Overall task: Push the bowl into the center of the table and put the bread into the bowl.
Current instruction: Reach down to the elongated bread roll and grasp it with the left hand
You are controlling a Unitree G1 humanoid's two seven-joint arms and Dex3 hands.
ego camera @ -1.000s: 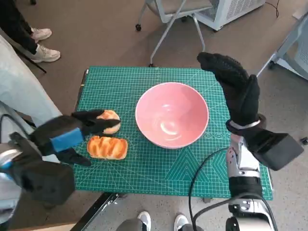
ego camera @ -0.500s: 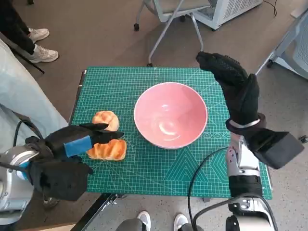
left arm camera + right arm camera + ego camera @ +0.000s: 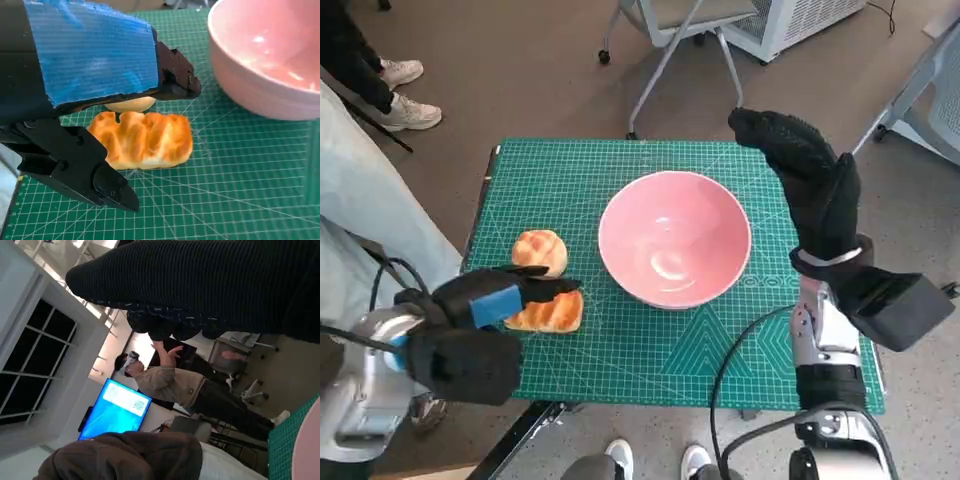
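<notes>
Looking down from the head camera, I am seeing the table (image 3: 620,170) with its green gridded mat taking up about a third of the picture. The pink bowl (image 3: 675,238) is sitting upright on the mat, near the middle and a little toward my right side, with nothing showing inside it. My right hand (image 3: 810,180) is standing raised just beside the bowl's right rim, apart from it, its gloved fingers straight and holding nothing. My left hand (image 3: 485,300) is hovering low at the near left part of the mat, its black fingers (image 3: 175,80) spread apart and reaching over the bread, with nothing in its grasp. The left wrist camera is showing one finger above the long loaf and another below it, neither pressing on the crust as far as I can tell.

The long braided loaf (image 3: 548,312) is lying flat on the mat to the left of the bowl, clear of its rim. The smaller round bun (image 3: 540,250) is lying just beyond the loaf, the two close together or touching; I cannot tell which.

In the right wrist camera a person (image 3: 170,382) with both hands lifted is standing beside a blue screen (image 3: 116,409), well behind the table.
</notes>
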